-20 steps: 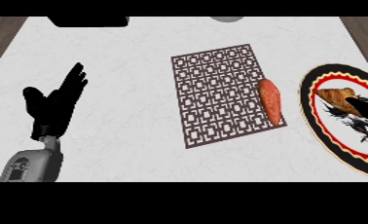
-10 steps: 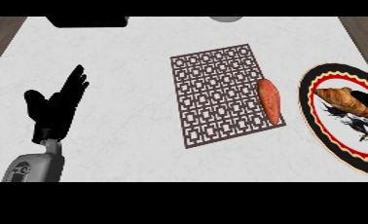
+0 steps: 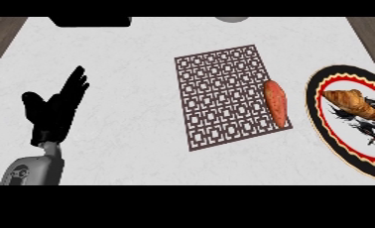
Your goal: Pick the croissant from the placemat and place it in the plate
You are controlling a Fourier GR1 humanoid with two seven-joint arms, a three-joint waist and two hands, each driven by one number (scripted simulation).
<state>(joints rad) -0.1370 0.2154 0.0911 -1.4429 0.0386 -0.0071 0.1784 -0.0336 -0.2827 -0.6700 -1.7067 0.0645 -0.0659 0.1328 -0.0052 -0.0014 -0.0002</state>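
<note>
The croissant (image 3: 350, 100) lies in the plate (image 3: 331, 138) at 3 o'clock, so the task looks finished; left hand (image 3: 55, 108) rests at 9 o'clock, fingers wide.

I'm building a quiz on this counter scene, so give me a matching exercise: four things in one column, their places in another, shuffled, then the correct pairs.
Things:
1. golden-brown croissant
2. orange-red sweet potato
3. brown lattice placemat
4. black left hand

Places:
A. right edge of the placemat
B. middle of the counter
C. on the black, red and white plate
D. open at the view's left

Pairs: 1-C, 2-A, 3-B, 4-D
</note>
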